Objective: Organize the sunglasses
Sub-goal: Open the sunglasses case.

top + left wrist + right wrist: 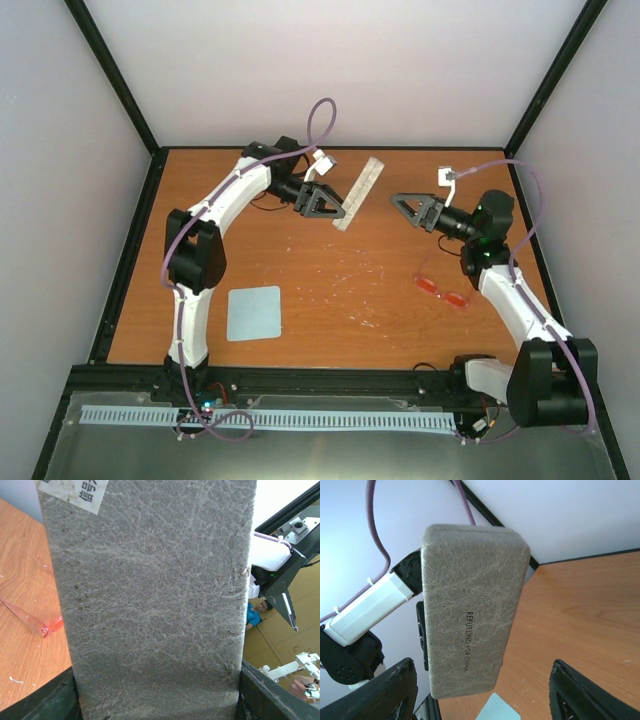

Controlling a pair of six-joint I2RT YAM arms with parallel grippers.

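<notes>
The sunglasses (443, 290), with red-orange lenses, lie on the table at the right, beside the right arm. In the left wrist view the sunglasses (31, 621) show at the left. My left gripper (320, 203) is shut on the grey case (360, 193) and holds it tilted above the back of the table. That case (150, 600) fills the left wrist view, between the jaws of the left gripper (160, 700). My right gripper (415, 208) is open and empty, facing the case from the right with a gap between. In the right wrist view the case (470, 610) hangs ahead of the spread right gripper (481, 680).
A pale blue square cloth (253, 312) lies flat at the front left of the table, and the cloth's corner (495, 711) shows under the case. Black frame rails (130, 250) edge the table, with light walls behind.
</notes>
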